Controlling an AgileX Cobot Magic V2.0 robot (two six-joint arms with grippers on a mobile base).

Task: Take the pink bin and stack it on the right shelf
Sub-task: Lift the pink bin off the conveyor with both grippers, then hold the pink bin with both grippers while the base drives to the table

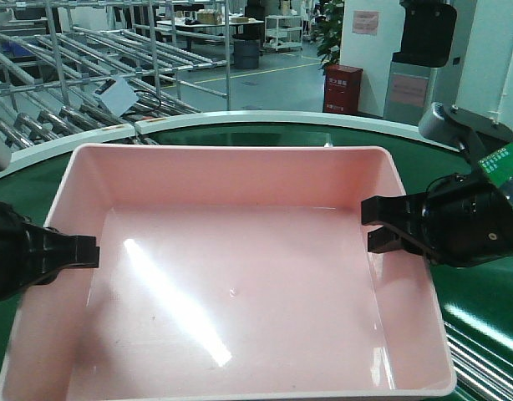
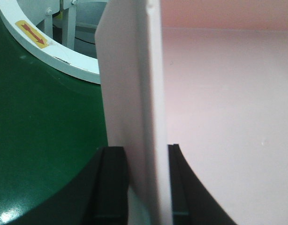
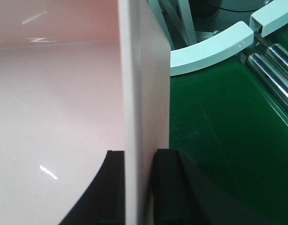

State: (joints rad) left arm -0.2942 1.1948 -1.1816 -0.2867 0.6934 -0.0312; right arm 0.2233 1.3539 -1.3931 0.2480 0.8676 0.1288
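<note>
The pink bin (image 1: 240, 292) is a wide shallow tub with nothing in it, held up above the green conveyor belt (image 1: 482, 317). My left gripper (image 1: 83, 252) straddles its left wall, one finger outside and one inside. In the left wrist view that gripper (image 2: 147, 187) is shut on the bin wall (image 2: 134, 93). My right gripper (image 1: 380, 225) straddles the right wall. In the right wrist view it (image 3: 138, 187) is shut on that wall (image 3: 144, 84). The right shelf is out of view.
A white curved rim (image 1: 240, 121) borders the belt at the back. Metal rollers (image 3: 275, 70) run along the belt's right side. Roller racks (image 1: 73, 67) stand behind on the left, and a red box (image 1: 342, 88) behind on the right.
</note>
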